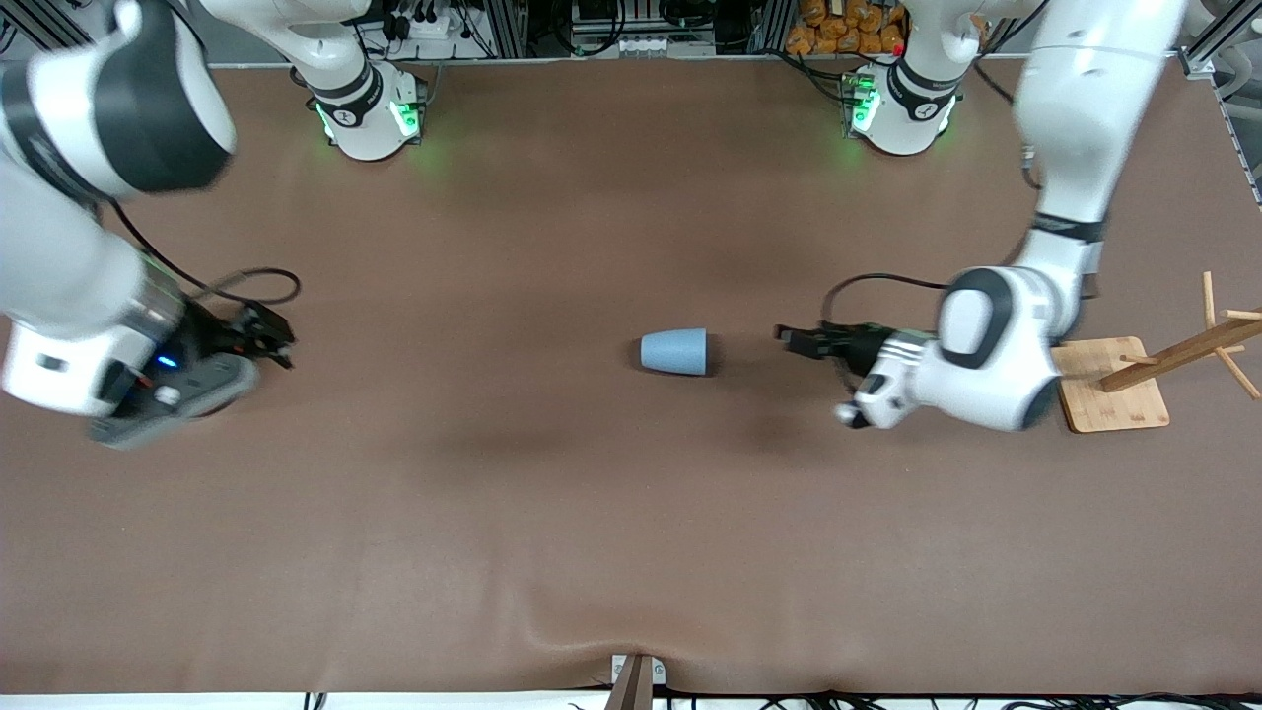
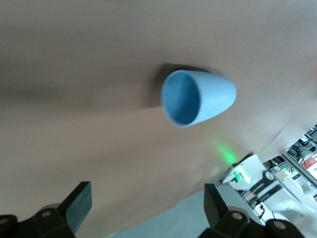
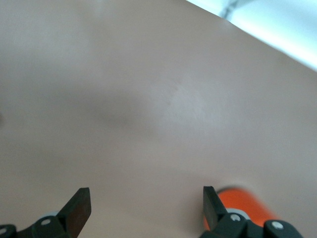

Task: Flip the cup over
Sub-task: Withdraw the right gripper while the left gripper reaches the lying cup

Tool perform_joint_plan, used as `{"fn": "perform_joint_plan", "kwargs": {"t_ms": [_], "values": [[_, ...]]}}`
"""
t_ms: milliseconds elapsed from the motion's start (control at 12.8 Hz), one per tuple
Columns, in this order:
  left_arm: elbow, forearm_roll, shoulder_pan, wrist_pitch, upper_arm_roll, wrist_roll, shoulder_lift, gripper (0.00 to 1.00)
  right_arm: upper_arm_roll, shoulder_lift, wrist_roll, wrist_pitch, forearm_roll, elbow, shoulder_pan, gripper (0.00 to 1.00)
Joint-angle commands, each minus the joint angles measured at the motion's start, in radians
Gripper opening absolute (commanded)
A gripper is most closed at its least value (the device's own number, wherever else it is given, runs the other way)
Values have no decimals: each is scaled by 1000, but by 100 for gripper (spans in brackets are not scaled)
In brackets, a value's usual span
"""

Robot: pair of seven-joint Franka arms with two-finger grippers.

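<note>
Front view: we see the small light-blue tapered plastic cup (image 1: 674,352) on its side at frame centre. Left gripper (image 1: 795,340), beside its mouth, spread wide and empty. Right gripper (image 1: 268,336), mid-left, likewise wide and empty.

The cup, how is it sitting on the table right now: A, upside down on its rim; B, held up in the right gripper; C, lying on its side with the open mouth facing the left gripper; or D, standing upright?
C: the cup lies on its side, mouth toward the open left gripper, whose wrist view looks straight into the mouth.
</note>
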Motion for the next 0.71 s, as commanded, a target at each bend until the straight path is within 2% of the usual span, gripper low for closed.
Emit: {"fn": "perform_joint_plan", "kwargs": {"t_ms": [0,157,235,392,471,627], "values": [[1,-71,-76,119,7,-44,49,100,-51,-71,358,-58,63,-43,-29,100],[7,-129,-113,225,7,-44,89,100,-98,-103,435,-73,70,-98,-36,100],[16,-163,-115,271,7,-44,104,100,-126,-155,437,-51,74,-171,-30,100],[36,-195,-145,306,7,-47,129,100,-137,-259,450,27,89,-311,-24,100],[35,-201,-159,334,7,-48,138,100,-164,-291,449,27,122,-352,-19,100],[33,-200,-201,348,10,-83,152,100,-189,-363,435,51,129,-461,-19,100]]}}
